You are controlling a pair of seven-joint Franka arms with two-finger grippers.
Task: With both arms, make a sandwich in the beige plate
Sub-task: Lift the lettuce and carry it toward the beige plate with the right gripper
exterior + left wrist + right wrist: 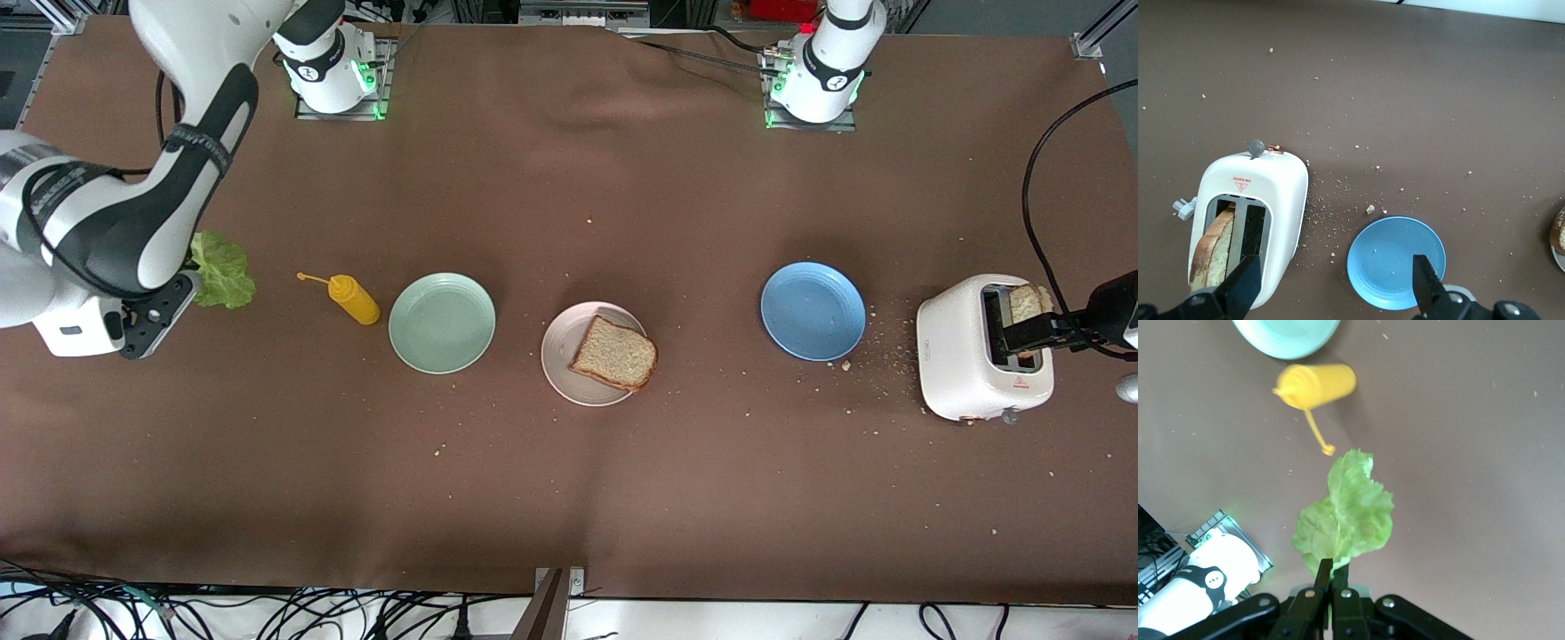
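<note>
We see one bread slice lying on the beige plate. The right gripper, up off the table, pinches a lettuce leaf. The left gripper gapes wide above the toaster holding another slice

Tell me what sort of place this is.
Probably a robotics lab staged as a kitchen: two arms bolted to a cloth-covered table, aluminium framing at its edge, loose cables below, and a toaster, plates and bread as props.
</note>
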